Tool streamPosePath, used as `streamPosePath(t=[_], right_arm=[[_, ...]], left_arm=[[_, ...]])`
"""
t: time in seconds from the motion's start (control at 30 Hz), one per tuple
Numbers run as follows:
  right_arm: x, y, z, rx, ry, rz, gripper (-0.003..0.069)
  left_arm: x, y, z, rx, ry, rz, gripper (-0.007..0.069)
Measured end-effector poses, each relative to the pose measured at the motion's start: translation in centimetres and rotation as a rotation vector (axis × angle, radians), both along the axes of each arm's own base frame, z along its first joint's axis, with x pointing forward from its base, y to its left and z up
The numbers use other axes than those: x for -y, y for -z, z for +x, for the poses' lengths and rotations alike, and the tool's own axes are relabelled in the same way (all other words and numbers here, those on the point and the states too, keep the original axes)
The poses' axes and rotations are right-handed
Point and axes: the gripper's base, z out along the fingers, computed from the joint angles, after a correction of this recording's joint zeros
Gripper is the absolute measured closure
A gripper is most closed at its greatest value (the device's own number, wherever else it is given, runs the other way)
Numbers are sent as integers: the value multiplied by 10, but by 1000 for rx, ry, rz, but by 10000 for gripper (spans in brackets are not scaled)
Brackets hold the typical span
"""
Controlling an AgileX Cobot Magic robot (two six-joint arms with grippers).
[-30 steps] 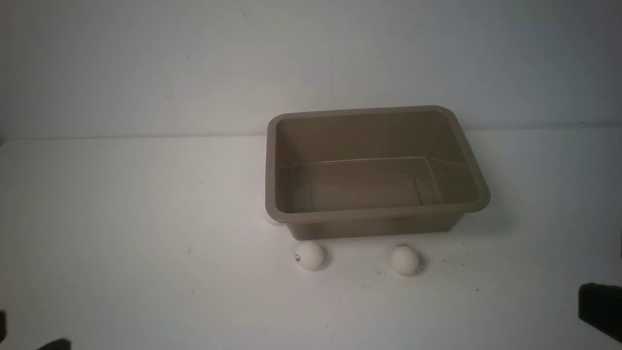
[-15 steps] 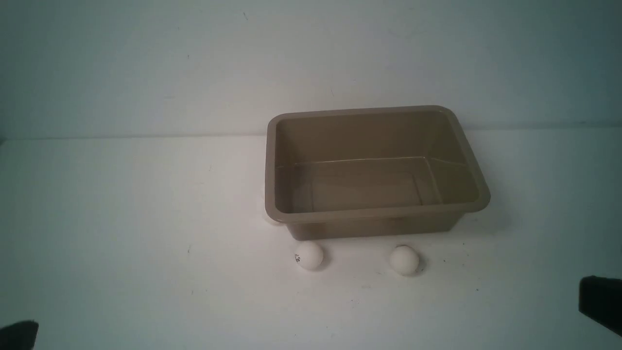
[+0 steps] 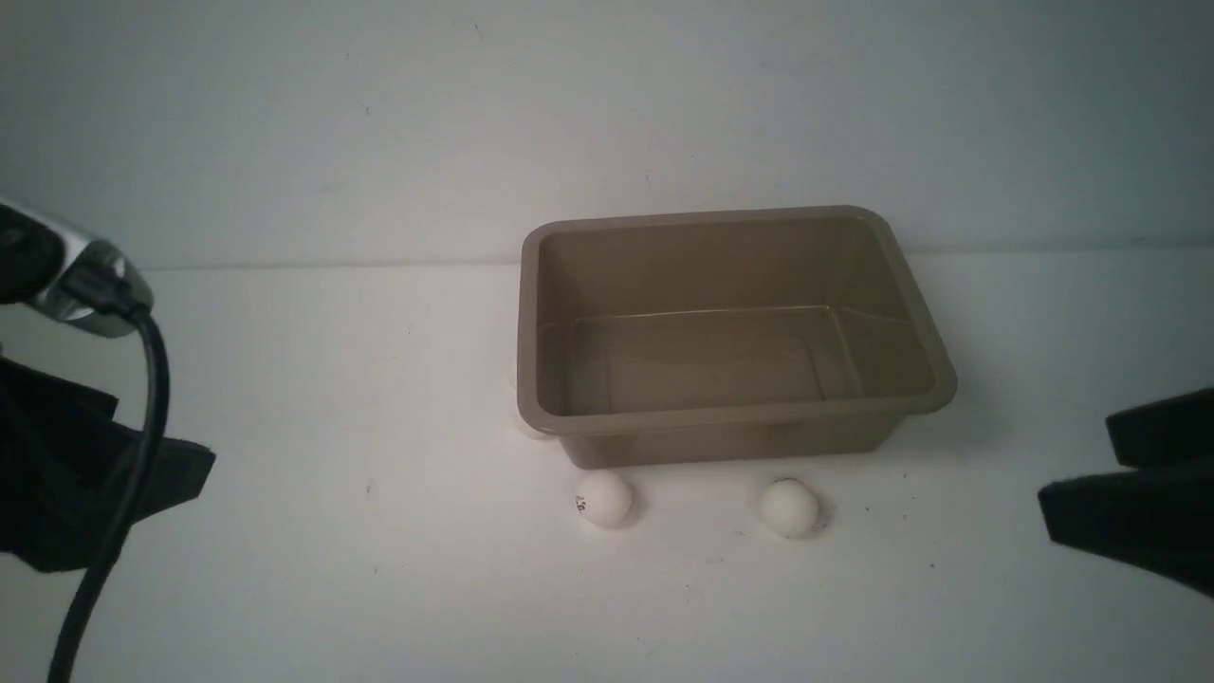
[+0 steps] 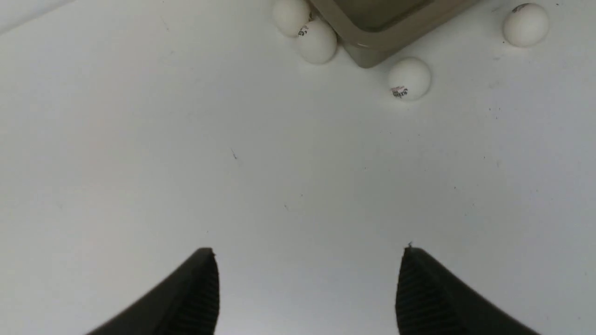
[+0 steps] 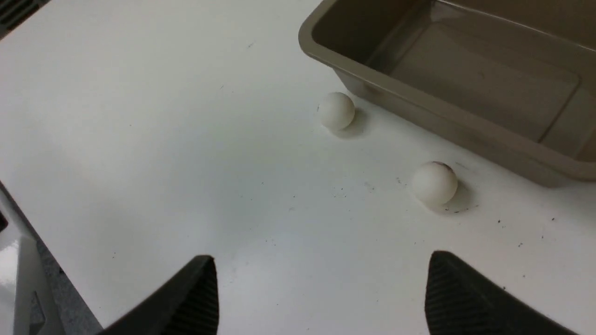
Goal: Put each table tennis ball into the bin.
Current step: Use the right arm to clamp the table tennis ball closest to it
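- Table tennis balls (image 4: 526, 24): all four lie on the table (image 3: 285, 408), and none is in the bin (image 3: 732, 418), whose floor shows bare.
- Taking the bin's centre as the dial in the front view, the lettered ball (image 3: 603, 498) sits at 7 o'clock and the dark-topped ball (image 3: 788, 507) at 5 o'clock. Both are just beside the near wall and apart from each other.
- The corner pair (image 4: 317, 41) seem to touch one another and crowd the bin's 8 o'clock corner. The front view nearly hides them behind the rim.
- The left gripper (image 4: 309, 251) hangs out at 8 o'clock, well apart from the bin, spread wide and empty. The right gripper (image 5: 321, 258) hangs at 4 o'clock, likewise wide and empty.
- Step in hand, as I judge it, is the reach for a first ball. The right gripper suits the dark-topped ball, the left the lettered one.
- To do it well, descend straight, straddle the ball's widest girth and close gently. A smooth, light sphere will likely squirt away from an off-centre pinch.
- The corner pair look hardest, since the wall probably blocks one finger there.
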Motion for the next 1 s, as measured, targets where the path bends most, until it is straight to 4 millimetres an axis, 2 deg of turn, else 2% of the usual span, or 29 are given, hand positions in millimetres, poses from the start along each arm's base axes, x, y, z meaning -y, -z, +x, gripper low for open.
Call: streamPosePath(t=[0.13,0.17,0.2,0.23,0.27,0.33,0.47,0.63,0.77,1.0], right_arm=[[-9,-14,32,38,-35,-21,123],[-10,-15,33,42,-39,-21,123],[-20,-23,44,81,-72,-42,123],[-23,-25,47,89,-81,-48,123],[-36,-31,59,110,-114,-78,123],[-51,-33,74,99,-141,-124,123],[-76,-11,109,-14,-124,-261,123],[-86,18,143,-188,29,-338,123],[-91,38,152,-332,103,-333,123],[-93,54,158,-387,142,-340,123]], left_arm=[[9,2,18,44,22,-70,167],[10,1,18,51,24,-71,167],[14,1,26,91,42,-77,167],[15,1,27,98,48,-76,167],[19,2,32,115,70,-72,167],[22,6,37,115,88,-66,167],[26,11,45,103,90,-69,167],[25,9,48,134,69,-69,167],[24,9,49,144,70,-63,167],[24,8,51,168,67,-53,167]])
